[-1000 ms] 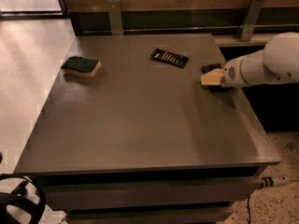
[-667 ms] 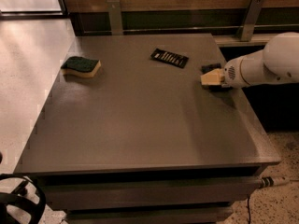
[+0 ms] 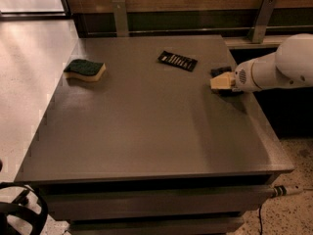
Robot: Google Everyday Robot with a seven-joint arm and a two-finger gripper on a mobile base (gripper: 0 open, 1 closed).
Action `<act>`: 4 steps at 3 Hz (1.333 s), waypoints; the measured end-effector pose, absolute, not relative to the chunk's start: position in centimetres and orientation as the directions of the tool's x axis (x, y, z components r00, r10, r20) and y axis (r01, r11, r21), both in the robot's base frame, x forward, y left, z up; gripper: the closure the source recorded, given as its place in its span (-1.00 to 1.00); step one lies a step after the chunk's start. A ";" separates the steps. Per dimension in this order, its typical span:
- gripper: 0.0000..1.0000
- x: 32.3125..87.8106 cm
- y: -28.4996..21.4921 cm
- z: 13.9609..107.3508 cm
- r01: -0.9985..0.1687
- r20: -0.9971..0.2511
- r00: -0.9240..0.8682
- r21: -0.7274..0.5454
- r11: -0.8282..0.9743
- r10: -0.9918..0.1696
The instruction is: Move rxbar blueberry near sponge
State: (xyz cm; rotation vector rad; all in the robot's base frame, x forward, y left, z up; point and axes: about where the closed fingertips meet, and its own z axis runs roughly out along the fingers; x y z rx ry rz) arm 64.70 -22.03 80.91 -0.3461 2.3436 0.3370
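Claw sits low at the right side of the bench, against the rxbar blueberry, which shows only as a dark sliver just behind it. Cannot tell whether the claw is open, closed or gripping the bar. Sponge lies well apart, near the far left edge, green side up. Black bar lies between them, toward the back. Step in hand, by my reading: securing the bar. To do it well, grip across the short width at mid-length, lift clear, carry left in front of the black bar, and set down just beside the sponge without nudging it. Bar's long axis appears roughly front-back; mostly hidden, so uncertain.
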 end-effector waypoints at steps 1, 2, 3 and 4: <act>-0.27 64.7 -22.0 80.9 -0.341 -0.702 -0.696 0.140 0.929 -0.150; -0.76 64.7 -22.0 80.9 -0.341 -0.702 -0.696 0.140 0.929 -0.150; -1.00 64.7 -22.0 80.9 -0.341 -0.702 -0.696 0.140 0.930 -0.150; -1.00 64.9 -22.4 81.8 -0.326 -0.701 -0.690 0.081 0.942 -0.179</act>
